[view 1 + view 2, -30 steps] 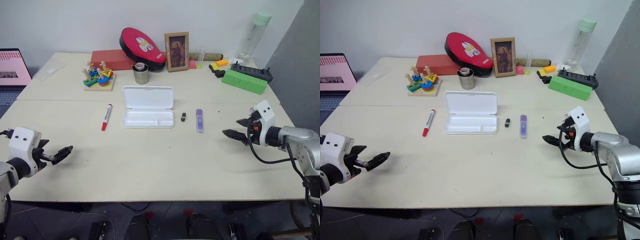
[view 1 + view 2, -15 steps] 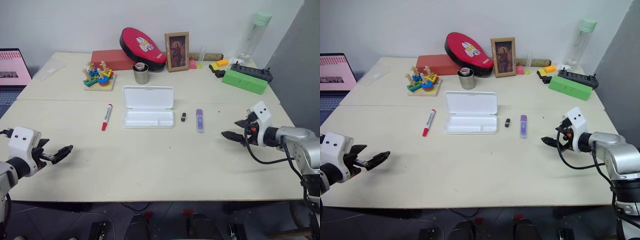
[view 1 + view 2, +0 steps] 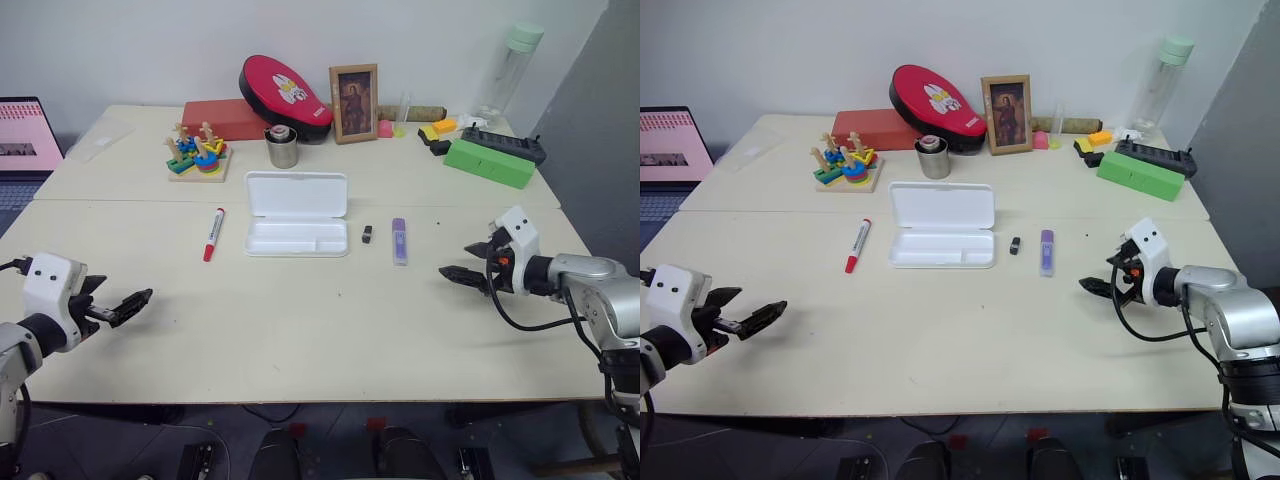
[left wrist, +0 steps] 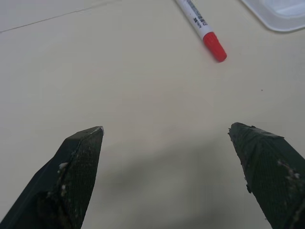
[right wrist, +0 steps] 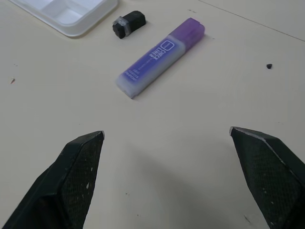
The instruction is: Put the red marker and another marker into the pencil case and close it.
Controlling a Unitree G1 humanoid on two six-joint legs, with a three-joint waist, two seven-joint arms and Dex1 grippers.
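The left hand (image 3: 128, 305) hangs low over the near left part of the worktop (image 3: 300, 320), pointing forward and a little downward, its two black fingers spread wide with nothing between them. In its wrist view the red marker (image 4: 202, 29) lies ahead of the fingertips, well apart from them. On the worktop the red marker (image 3: 213, 233) lies flat, its red cap toward the robot, just left of the pencil case (image 3: 297, 214). The pencil case sits open near the middle, lid laid back flat toward the far side, tray empty. Right of it lies a tiny black object (image 3: 367, 234), then the purple highlighter (image 3: 399, 241), lengthwise toward the robot. The right hand (image 3: 462, 264) hovers near the right edge, pointing toward the robot's left and slightly down at the highlighter, fingers wide apart and empty.

The worktop is pale cream, with a seam running across it behind the pencil case. Along the far side, before a white wall, stand a laptop (image 3: 25, 135), a wooden stacking toy (image 3: 197, 155), a red box (image 3: 224, 118), a red oval case (image 3: 284, 96), a metal cup (image 3: 282, 147), a framed picture (image 3: 354, 103), a green box (image 3: 489, 162) and a clear bottle (image 3: 508, 70).
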